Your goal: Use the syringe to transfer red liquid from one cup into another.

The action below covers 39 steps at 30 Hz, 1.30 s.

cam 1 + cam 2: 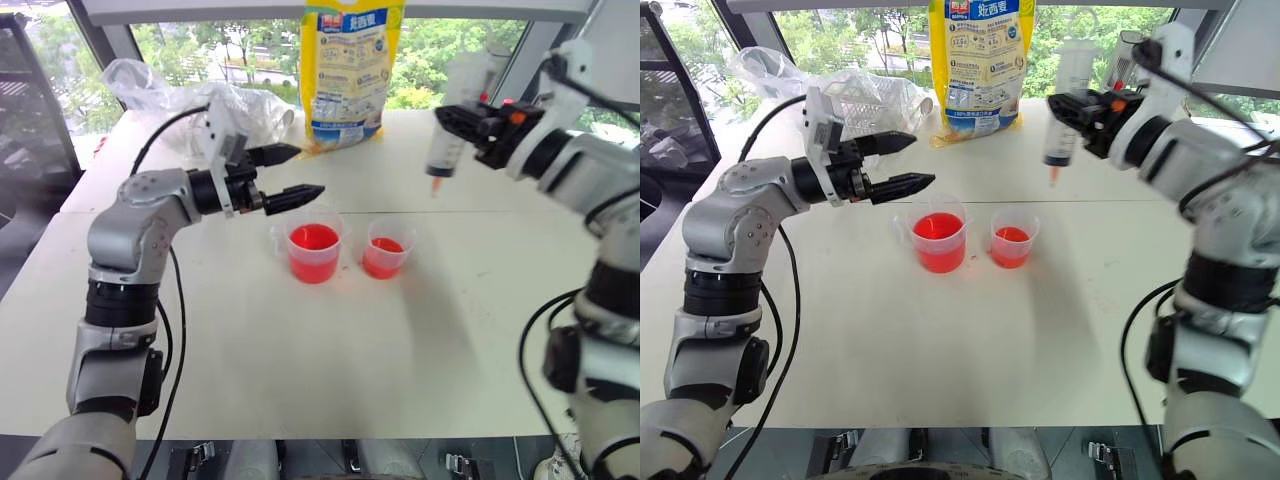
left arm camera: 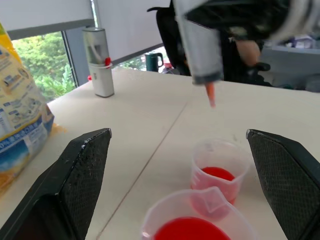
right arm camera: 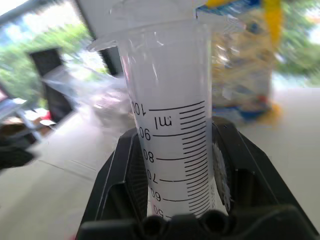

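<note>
My right gripper (image 1: pixel 455 122) is shut on the syringe (image 1: pixel 449 135), a clear graduated barrel held upright with its orange tip down, high above the table and to the right of the cups. The wider beaker (image 1: pixel 314 247) holds red liquid (image 1: pixel 313 240) and stands left of the narrower cup (image 1: pixel 388 248), which holds a shallower red pool. My left gripper (image 1: pixel 302 172) hangs open just above and left of the beaker, nothing between its fingers. In the right wrist view the barrel (image 3: pixel 172 145) sits clamped between the pads. The left wrist view looks past the beaker (image 2: pixel 197 220) and cup (image 2: pixel 219 172) to the syringe (image 2: pixel 202 50).
A yellow bag (image 1: pixel 350 62) stands at the table's far edge behind the cups, with crumpled clear plastic (image 1: pixel 215 105) to its left. A clear-and-white plastic cylinder (image 2: pixel 98 61) stands farther off on the table. The white table (image 1: pixel 350 350) is bare in front of the cups.
</note>
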Tool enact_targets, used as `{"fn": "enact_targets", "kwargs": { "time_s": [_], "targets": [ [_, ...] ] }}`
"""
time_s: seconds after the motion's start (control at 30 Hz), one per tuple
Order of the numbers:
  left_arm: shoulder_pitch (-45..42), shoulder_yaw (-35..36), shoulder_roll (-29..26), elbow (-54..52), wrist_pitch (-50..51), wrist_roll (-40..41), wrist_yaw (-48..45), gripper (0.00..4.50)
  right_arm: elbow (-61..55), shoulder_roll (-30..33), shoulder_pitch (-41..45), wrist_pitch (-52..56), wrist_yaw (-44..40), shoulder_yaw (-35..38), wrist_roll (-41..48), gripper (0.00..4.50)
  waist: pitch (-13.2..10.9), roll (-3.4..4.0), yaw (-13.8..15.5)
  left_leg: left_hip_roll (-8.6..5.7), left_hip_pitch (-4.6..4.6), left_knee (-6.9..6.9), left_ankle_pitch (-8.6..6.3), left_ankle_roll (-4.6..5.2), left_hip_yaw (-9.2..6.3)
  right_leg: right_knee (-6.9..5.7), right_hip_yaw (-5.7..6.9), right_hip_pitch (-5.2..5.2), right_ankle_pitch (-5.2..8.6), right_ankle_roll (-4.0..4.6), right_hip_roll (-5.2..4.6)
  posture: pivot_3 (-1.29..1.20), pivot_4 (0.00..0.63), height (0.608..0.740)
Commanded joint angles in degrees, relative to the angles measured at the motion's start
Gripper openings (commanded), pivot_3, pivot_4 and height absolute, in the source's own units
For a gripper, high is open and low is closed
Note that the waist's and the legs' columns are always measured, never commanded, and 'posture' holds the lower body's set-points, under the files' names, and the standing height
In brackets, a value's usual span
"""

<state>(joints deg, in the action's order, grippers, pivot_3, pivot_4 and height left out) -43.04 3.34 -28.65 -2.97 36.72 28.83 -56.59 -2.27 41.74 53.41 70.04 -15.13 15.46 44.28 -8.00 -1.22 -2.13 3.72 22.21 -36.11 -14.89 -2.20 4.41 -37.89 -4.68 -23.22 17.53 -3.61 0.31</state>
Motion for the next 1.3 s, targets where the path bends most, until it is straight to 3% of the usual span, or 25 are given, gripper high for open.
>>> {"fn": "enact_targets", "kwargs": {
  "time_s": [0.03,0.13,0.3,0.63,0.83,1.0,1.1,1.3],
  "targets": [
    [0.3,0.9,-0.4,-3.7,0.6,2.1,1.1,4.44,6.1,3.4,3.6,9.4,-1.3,-4.1,-2.3,1.37,0.0,0.00,-0.1,0.00,0.01,0.01,-0.01,0.01,0.00,0.01,-0.01,-0.02,0.00,0.00,0.02,0.00,0.150,0.740],
    [1.6,0.9,-0.5,-4.9,0.3,2.2,2.1,4.44,12.4,4.5,4.7,14.0,-1.9,-8.6,-5.8,1.37,0.0,0.03,-0.5,0.00,0.03,0.03,-0.01,0.02,0.00,0.00,-0.05,-0.08,0.00,0.00,0.08,0.00,0.150,0.740],
    [2.2,1.6,-1.5,-5.6,-0.2,2.1,4.0,4.44,23.7,1.1,3.6,17.7,-2.0,-12.4,-11.1,1.37,0.0,0.04,-0.5,0.00,0.01,0.00,-0.01,0.03,0.00,-0.04,-0.09,-0.09,-0.01,-0.01,0.15,0.00,0.150,0.740],
    [4.7,1.9,-4.8,-9.2,0.8,3.5,5.6,4.44,33.4,-2.2,3.1,13.2,-3.1,-13.9,-19.2,1.37,0.0,0.05,-0.4,0.00,0.10,0.00,-0.01,0.03,0.01,-0.02,-0.07,-0.15,-0.01,-0.03,0.12,0.00,0.150,0.740],
    [6.4,1.5,-5.7,-11.0,1.1,4.6,6.0,4.50,34.4,-3.0,2.9,12.5,-4.9,-14.0,-21.5,4.32,0.0,0.05,-0.5,-0.01,0.07,0.01,-0.01,0.03,0.00,-0.02,-0.04,-0.13,-0.01,-0.02,0.15,0.00,0.150,0.740],
    [7.4,2.0,-6.3,-12.5,2.5,6.2,6.1,4.50,32.0,-2.1,2.9,14.0,-6.6,-13.4,-21.7,4.41,0.0,0.05,-0.5,-0.01,0.07,0.00,-0.01,0.03,0.00,-0.02,-0.04,-0.12,-0.01,-0.03,0.15,0.00,0.150,0.740],
    [10.4,4.1,-8.7,-15.9,5.6,9.2,5.8,4.50,15.6,5.3,1.7,14.1,-14.7,-14.3,-16.7,4.41,-0.1,0.16,-0.4,0.00,0.08,0.04,-0.01,0.03,0.00,-0.03,-0.05,-0.15,-0.01,-0.02,0.15,0.00,0.150,0.740],
    [14.1,6.6,-12.1,-19.5,8.4,11.8,7.1,4.50,-4.3,8.0,0.9,21.2,-23.8,1.7,-1.8,4.41,-0.1,0.17,-0.4,0.07,0.04,0.10,-0.02,0.03,-0.13,0.04,0.04,-0.09,0.00,-0.03,0.27,0.00,0.150,0.740]
  ]
}}
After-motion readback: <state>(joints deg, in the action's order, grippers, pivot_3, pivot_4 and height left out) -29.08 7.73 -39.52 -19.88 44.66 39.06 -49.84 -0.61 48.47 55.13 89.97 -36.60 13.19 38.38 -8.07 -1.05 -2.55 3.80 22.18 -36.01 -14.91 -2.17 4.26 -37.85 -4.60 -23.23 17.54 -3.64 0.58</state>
